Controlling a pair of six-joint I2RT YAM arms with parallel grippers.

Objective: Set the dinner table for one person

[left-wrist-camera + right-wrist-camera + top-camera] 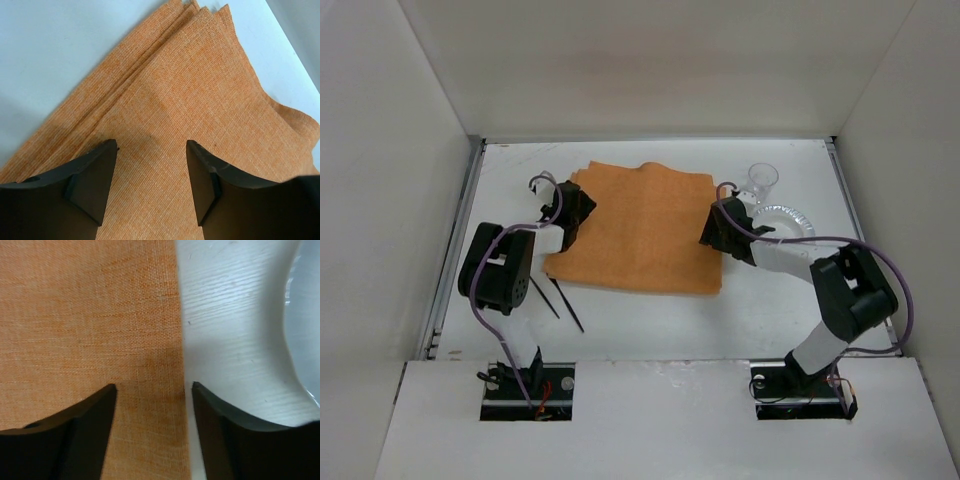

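Note:
An orange cloth mat (640, 228) lies on the white dinner table (650, 310), its left part folded in layers. My left gripper (578, 212) is open over the mat's left edge; in the left wrist view its gripper (151, 147) has only cloth (190, 90) between the jaws. My right gripper (712, 228) is open over the mat's right edge; in the right wrist view its gripper (154, 387) straddles the cloth edge (90, 315) and bare table (235, 330). A clear plate (782, 221) and a clear glass (761, 181) stand at the back right.
Two thin black sticks (558, 300) lie on the table near the left arm. Metal rails run along the left edge (450, 250) and right edge (860, 230). White walls surround the table. The plate's rim shows in the right wrist view (302, 330).

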